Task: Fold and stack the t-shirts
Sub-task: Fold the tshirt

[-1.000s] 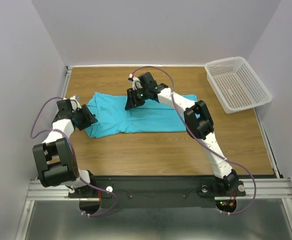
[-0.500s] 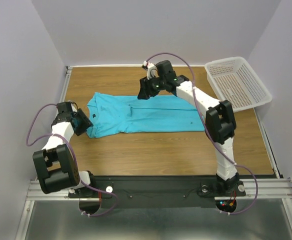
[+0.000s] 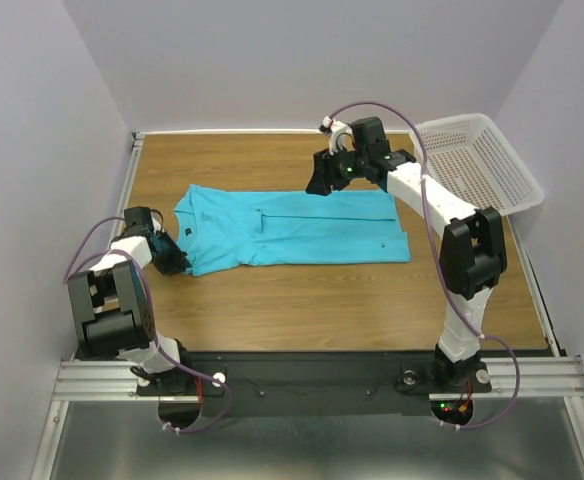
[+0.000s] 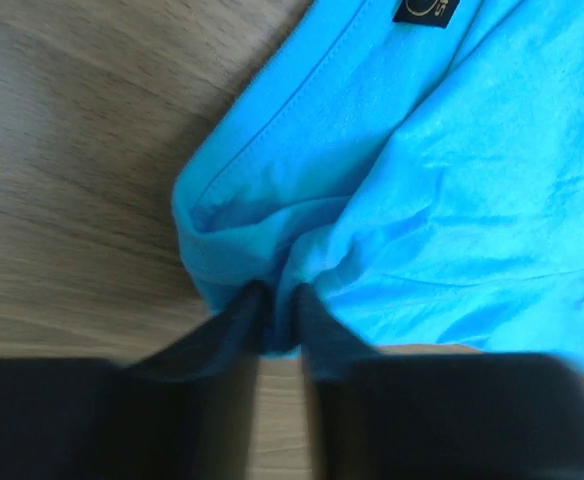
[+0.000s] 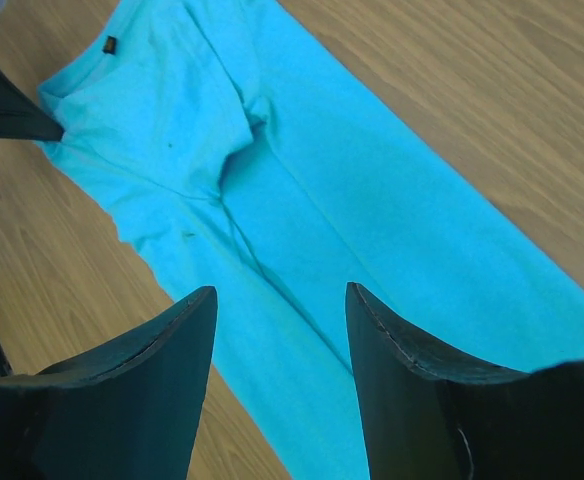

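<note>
Neck label (image 4: 424, 10) on turquoise t-shirt (image 3: 292, 228), dark, gold lettering unreadable

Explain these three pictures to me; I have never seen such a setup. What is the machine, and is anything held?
Two robot arms are bolted at the near edge of a wooden table. The wide picture looks down from above; the other two come from a camera on each wrist. A turquoise t-shirt lies partly folded on the table; a white basket sits at the far right corner. The left pincer pinches the shirt's edge near the collar. The right pincer hangs open above the shirt, holding nothing.
</note>
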Available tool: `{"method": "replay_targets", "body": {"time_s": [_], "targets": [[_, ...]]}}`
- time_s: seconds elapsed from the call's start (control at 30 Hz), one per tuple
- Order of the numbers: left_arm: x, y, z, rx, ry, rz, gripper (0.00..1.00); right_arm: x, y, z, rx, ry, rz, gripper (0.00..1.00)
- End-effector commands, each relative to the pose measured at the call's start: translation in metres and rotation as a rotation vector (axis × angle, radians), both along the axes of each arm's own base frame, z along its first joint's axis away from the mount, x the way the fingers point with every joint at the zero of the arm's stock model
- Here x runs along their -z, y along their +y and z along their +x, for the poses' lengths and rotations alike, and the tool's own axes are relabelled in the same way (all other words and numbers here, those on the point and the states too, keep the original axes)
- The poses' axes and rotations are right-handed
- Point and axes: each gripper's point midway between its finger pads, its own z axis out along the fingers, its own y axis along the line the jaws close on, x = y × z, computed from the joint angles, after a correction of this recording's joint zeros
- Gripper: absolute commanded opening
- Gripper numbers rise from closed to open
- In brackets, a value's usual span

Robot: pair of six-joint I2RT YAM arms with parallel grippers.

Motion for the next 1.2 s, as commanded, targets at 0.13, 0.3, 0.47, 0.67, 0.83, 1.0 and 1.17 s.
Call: {"method": "replay_targets", "body": {"time_s": [0.13, 0.3, 0.47, 0.67, 0.83, 1.0, 1.17], "targets": [[-0.008, 0.023, 0.006, -0.046, 0.029, 0.125, 0.00, -0.044, -0.035, 0.001, 0.037, -0.084, 0.055, 0.60], [-0.033, 0.058, 0.042, -0.089, 0.004, 0.245, 0.00, -0.048, -0.049, 0.000, 0.059, -0.094, 0.053, 0.60], [-0.030, 0.087, 0.073, -0.112, 0.053, 0.333, 0.00, -0.039, -0.060, -0.005, 0.063, -0.084, 0.041, 0.60], [-0.029, 0.095, 0.129, -0.068, 0.028, 0.307, 0.00, -0.008, -0.071, -0.011, -0.018, -0.144, -0.058, 0.68], [-0.050, 0.095, 0.167, -0.001, -0.058, 0.321, 0.21, 0.033, -0.094, -0.003, -0.064, -0.215, -0.246, 0.73], [-0.095, 0.101, 0.184, 0.004, -0.151, 0.399, 0.47, 0.082, -0.119, 0.018, -0.109, -0.243, -0.433, 0.75], [-0.166, 0.097, 0.180, -0.010, -0.324, 0.443, 0.66, 0.099, -0.137, 0.041, -0.058, -0.221, -0.518, 0.73]]}}
